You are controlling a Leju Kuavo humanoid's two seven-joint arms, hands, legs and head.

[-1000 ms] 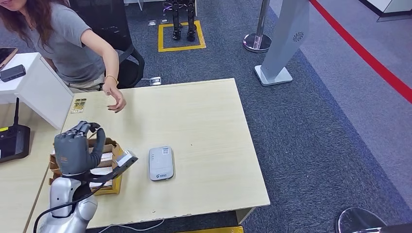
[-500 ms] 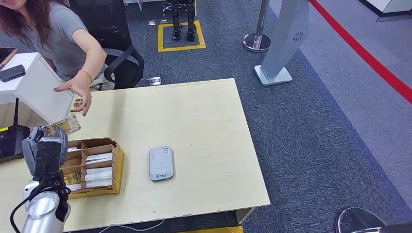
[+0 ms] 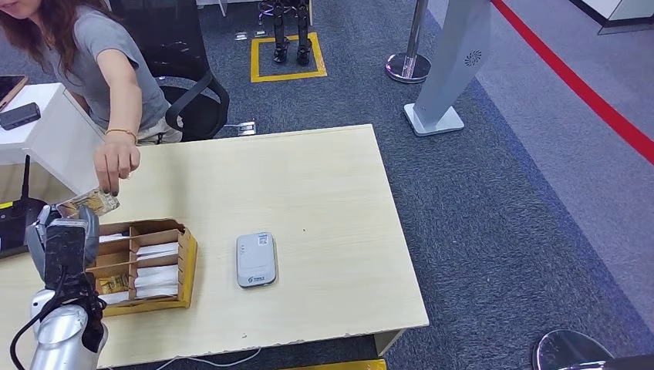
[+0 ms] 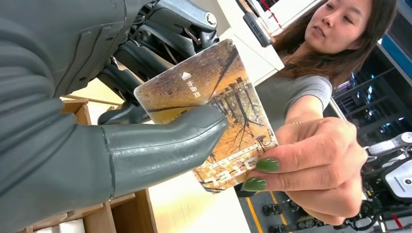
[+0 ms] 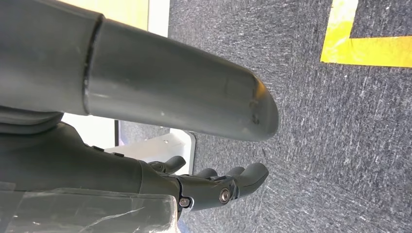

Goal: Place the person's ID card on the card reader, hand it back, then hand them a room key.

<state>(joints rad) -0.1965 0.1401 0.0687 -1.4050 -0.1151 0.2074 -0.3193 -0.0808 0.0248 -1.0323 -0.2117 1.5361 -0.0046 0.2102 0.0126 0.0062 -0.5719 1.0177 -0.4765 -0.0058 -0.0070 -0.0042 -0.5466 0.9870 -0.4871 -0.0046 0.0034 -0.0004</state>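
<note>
My left hand (image 3: 65, 240) pinched the room key (image 4: 209, 114) between thumb and fingers, raised over the bench (image 3: 324, 193) at its left edge, just beyond the wooden card tray (image 3: 150, 266). The person's hand (image 4: 311, 167) gripped the key's far end at the same moment. The card reader (image 3: 256, 259) lay right of the tray. My right hand (image 5: 214, 187) hung over carpet, fingers apart, holding nothing.

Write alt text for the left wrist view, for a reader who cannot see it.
The robot's left hand holds a room key card printed with autumn trees, its thumb pressed across the face, while a person's hand with green nails pinches the card's far end. A wooden card organizer sits beneath.
</note>
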